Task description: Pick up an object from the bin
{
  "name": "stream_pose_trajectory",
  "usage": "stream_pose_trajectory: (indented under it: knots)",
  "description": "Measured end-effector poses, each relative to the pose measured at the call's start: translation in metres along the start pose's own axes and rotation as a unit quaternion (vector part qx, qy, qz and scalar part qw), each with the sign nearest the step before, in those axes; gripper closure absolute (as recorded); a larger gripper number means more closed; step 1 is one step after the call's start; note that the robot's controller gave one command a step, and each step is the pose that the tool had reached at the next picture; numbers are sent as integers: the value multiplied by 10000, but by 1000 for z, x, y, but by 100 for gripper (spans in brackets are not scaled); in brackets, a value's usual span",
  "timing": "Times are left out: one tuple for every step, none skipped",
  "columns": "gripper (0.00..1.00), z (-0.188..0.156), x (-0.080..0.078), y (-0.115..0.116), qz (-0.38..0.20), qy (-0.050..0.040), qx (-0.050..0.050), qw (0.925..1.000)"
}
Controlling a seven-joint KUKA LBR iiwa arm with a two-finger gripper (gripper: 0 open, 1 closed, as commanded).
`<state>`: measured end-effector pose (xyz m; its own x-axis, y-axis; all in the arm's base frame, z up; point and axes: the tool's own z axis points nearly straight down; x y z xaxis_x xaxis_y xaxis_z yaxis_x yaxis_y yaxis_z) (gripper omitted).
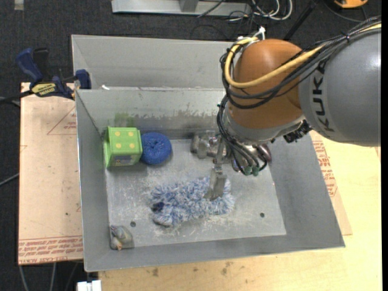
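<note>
so the claw [215,188] pokes the fluffy blue rag [182,204] in the middle of the bin [270,220]. i cannot tell if it is wide or shut. no lift yet.

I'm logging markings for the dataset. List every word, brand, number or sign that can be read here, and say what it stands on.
"KUK": black letters on the grey arm; the rest of the word is out of sight.
Four yellow dots, no letters: upper face of the green cube.
Blue ball and fluffy blue-and-white cloth: no writing on either.
</note>
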<state>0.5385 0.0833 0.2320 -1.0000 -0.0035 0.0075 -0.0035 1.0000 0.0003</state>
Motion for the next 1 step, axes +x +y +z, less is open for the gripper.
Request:
stream_pose_trajectory:
  knots:
    - [0, -5, -1, 0, 11, -40, -5, 10000]
